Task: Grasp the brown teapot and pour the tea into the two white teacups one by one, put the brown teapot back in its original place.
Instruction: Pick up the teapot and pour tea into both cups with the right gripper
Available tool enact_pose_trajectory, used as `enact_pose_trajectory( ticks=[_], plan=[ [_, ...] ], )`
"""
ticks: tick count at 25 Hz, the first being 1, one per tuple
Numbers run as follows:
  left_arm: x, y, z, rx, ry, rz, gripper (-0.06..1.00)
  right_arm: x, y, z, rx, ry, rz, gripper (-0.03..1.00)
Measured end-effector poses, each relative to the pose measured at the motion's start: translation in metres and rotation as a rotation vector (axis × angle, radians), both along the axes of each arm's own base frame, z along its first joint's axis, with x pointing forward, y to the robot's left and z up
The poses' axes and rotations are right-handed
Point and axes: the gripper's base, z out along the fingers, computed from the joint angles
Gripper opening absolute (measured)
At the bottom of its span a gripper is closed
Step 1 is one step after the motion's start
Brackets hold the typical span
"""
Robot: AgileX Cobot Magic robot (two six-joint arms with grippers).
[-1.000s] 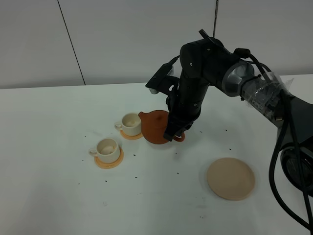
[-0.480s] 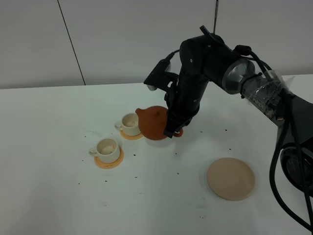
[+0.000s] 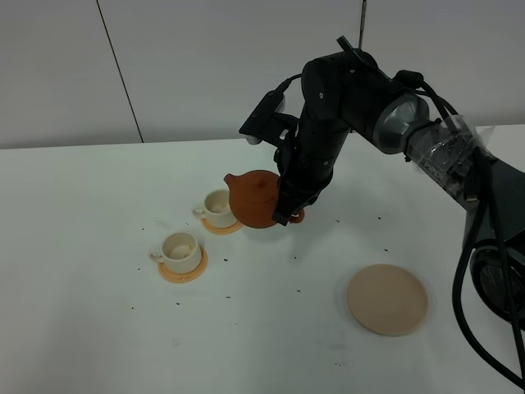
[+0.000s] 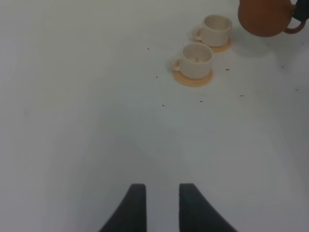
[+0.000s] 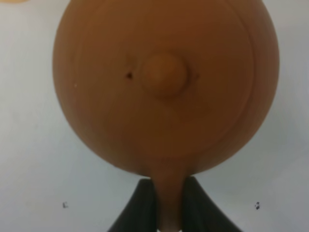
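Note:
The brown teapot (image 3: 256, 199) hangs in the air, held by its loop handle in my right gripper (image 3: 289, 215), which is shut on it. Its spout points left, just above and beside the far white teacup (image 3: 218, 205). The near white teacup (image 3: 179, 245) stands further left and forward. In the right wrist view the teapot's lid (image 5: 164, 75) fills the frame, with the handle between the fingers (image 5: 145, 205). The pale tan disc coaster (image 3: 386, 299) lies bare at the front right. No tea shows. My left gripper (image 4: 161, 205) is slightly open and empty, far from the cups (image 4: 196, 60).
Each cup sits on a small orange coaster (image 3: 184, 268). Small dark specks are scattered over the white table (image 3: 82, 328). The right arm's dark body (image 3: 344, 98) reaches over the table's middle. A white wall stands behind.
My right gripper has lifted the teapot off the table and carried it slightly left and up, bringing the spout over the far cup. The cups and the left gripper have not moved.

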Motion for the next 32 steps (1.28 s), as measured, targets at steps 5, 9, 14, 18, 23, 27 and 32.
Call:
enact_pose_trajectory(
  ticks=[5,9,14,18,23,27,32],
  plan=[
    [0.0000,0.0000,0.0000,0.000,0.000,0.000,0.24,0.0000,0.0000,0.0000,0.000,0.000,0.000,0.10],
    [0.0000,0.0000,0.0000,0.000,0.000,0.000,0.24,0.0001,0.0000,0.0000,0.000,-0.001,0.000,0.10],
    [0.0000,0.0000,0.0000,0.000,0.000,0.000,0.24,0.0000,0.0000,0.0000,-0.010,-0.014,0.047,0.10],
    [0.0000,0.0000,0.0000,0.000,0.000,0.000,0.24,0.0000,0.0000,0.0000,-0.026,-0.039,0.129,0.10],
    [0.0000,0.0000,0.0000,0.000,0.000,0.000,0.24,0.0000,0.0000,0.0000,-0.038,-0.056,0.187,0.10],
    [0.0000,0.0000,0.0000,0.000,0.000,0.000,0.24,0.0019,0.0008,0.0007,-0.034,-0.085,0.205,0.10],
    [0.0000,0.0000,0.0000,0.000,0.000,0.000,0.24,0.0071,0.0028,0.0023,-0.056,-0.169,0.213,0.10]
  ],
)
